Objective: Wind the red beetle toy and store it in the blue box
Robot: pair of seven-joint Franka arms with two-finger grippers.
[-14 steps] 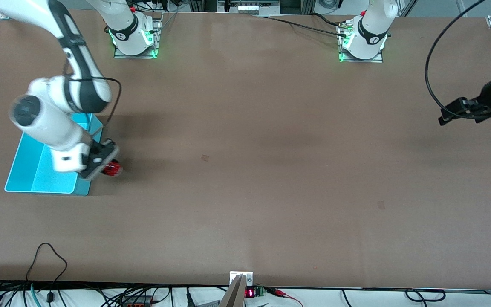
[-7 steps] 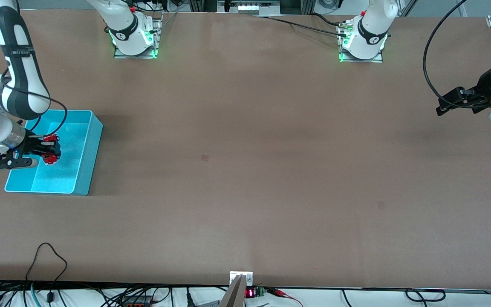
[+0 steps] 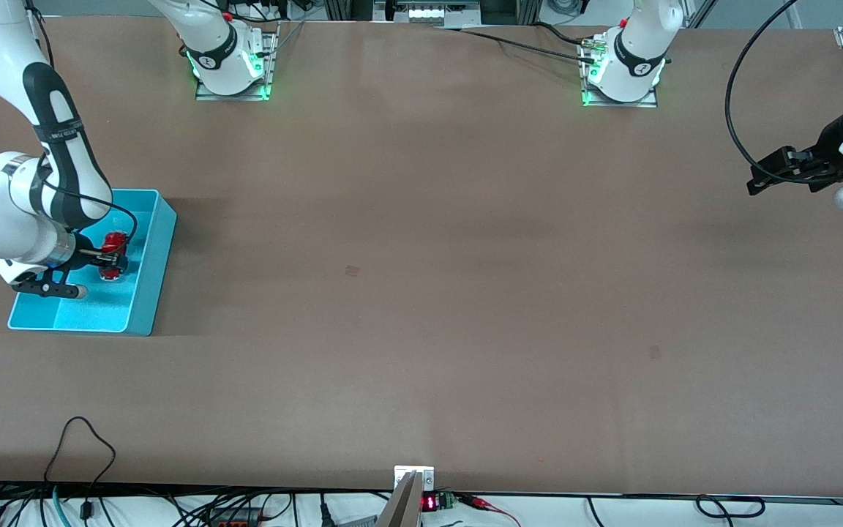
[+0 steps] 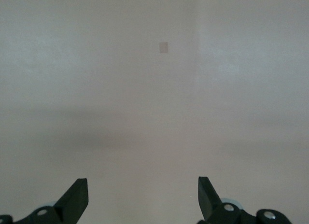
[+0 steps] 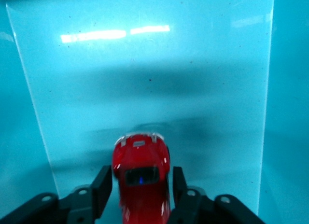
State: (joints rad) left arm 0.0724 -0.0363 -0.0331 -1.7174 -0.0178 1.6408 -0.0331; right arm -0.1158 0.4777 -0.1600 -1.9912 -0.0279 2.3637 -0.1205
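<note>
The red beetle toy (image 3: 112, 255) is a tiny glossy red car held between the fingers of my right gripper (image 3: 105, 258), inside the open top of the blue box (image 3: 161, 249). In the right wrist view the toy (image 5: 141, 161) sits between the two black fingers (image 5: 102, 185) of the right gripper (image 5: 141, 175), just above the turquoise floor of the blue box (image 5: 145, 79). My left gripper (image 3: 758, 181) is open and empty above bare table at the left arm's end; its fingers (image 4: 77, 192) stand wide apart in the left wrist view.
The blue box stands at the right arm's end of the brown table (image 3: 421, 293). Cables (image 3: 85, 439) lie along the table edge nearest the front camera. A small dark patch (image 3: 352, 271) marks the table's middle.
My right gripper has carried the toy from beside the box's wall to over the box, then a little toward the table's middle inside it. The left gripper has drifted slightly.
</note>
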